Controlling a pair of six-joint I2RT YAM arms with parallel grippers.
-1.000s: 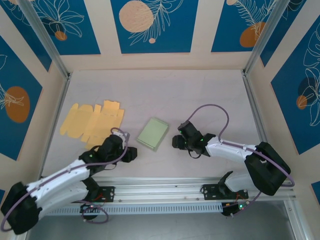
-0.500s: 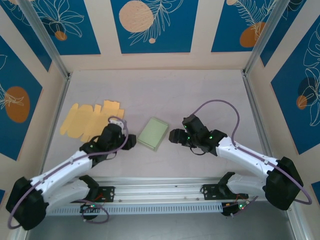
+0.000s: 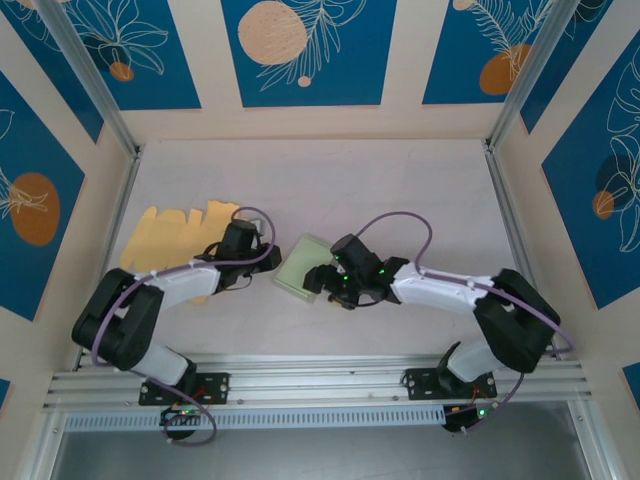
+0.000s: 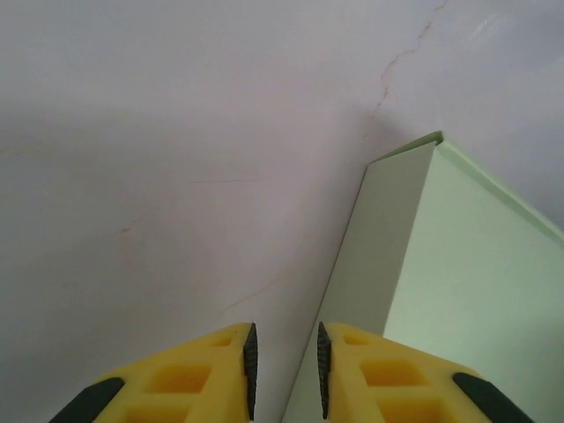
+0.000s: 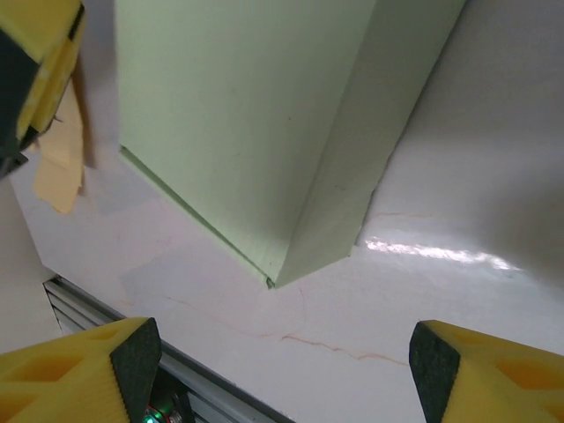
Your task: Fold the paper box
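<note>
A pale, glossy table (image 3: 400,190) is boxed in by cream walls (image 3: 205,60) bearing blue panels (image 3: 345,75) with orange discs and leaf outlines, metal posts (image 3: 89,80) at the corners and a metal rail (image 3: 320,372) along its near edge.

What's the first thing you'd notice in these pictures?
The pale green box in the middle of the table, with the left arm and the right arm pointing at it from either side. Flat yellow cardboard lies at the table's left, and blue panels with orange circles line the walls.
</note>
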